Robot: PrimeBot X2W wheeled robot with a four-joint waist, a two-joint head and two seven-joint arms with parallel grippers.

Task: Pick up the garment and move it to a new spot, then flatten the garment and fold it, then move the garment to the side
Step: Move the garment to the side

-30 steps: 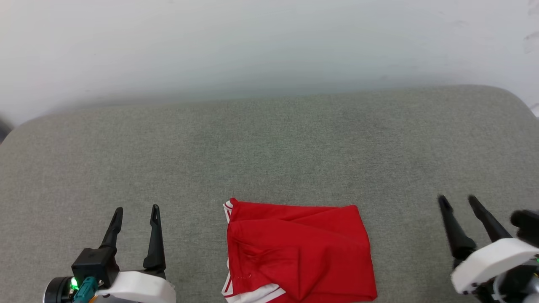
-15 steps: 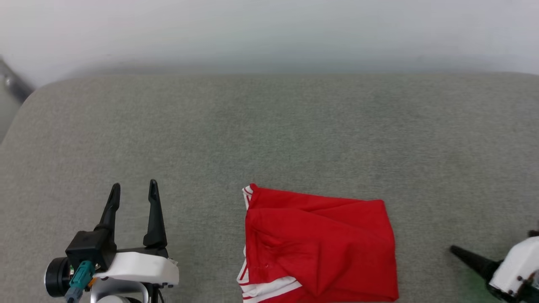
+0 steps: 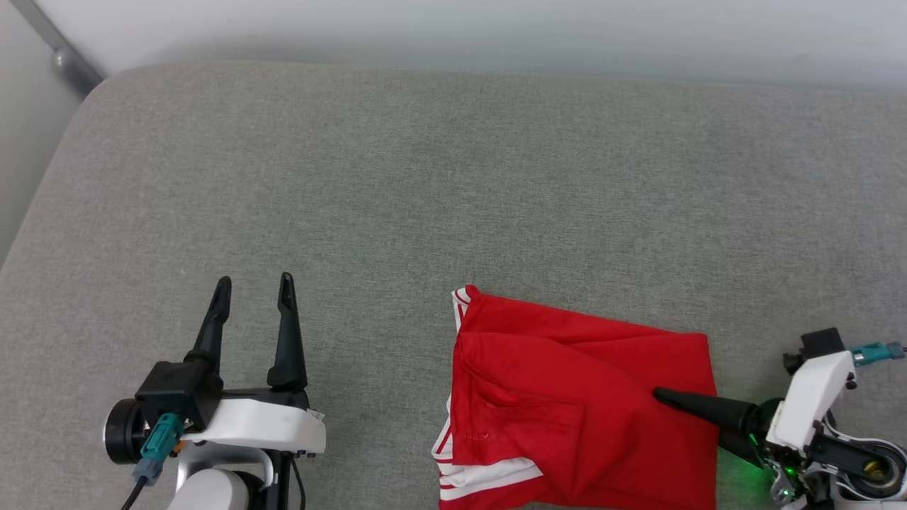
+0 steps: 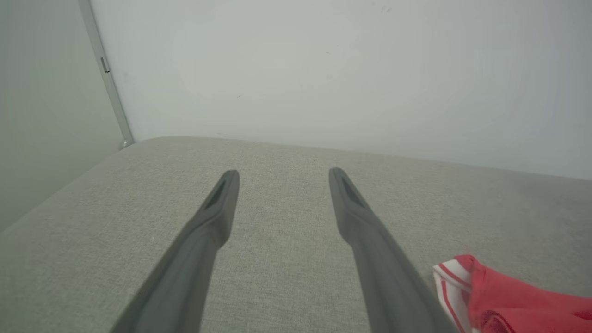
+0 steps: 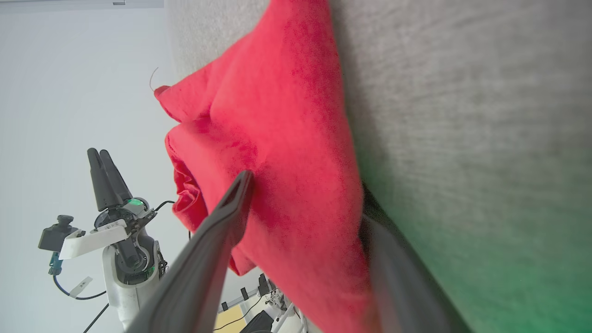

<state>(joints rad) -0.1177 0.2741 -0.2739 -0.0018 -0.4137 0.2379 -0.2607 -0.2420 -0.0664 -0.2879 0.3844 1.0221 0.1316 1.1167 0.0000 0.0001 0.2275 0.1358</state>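
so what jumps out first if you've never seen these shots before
The folded red garment with white striped trim, lying low and right of centre on the grey padded surface in the head view. Next, the right gripper reaching in from the right, open, one dark finger over the garment's right edge and the other beneath it. The left gripper sits open at lower left, apart from the cloth.

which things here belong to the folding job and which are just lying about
Job in hand:
garment, folded, red
right gripper, open, one finger over the garment's right edge, the other under it
left gripper, open, apart from the garment

Just there:
grey cushion under the garment
white wall
metal strip in the corner
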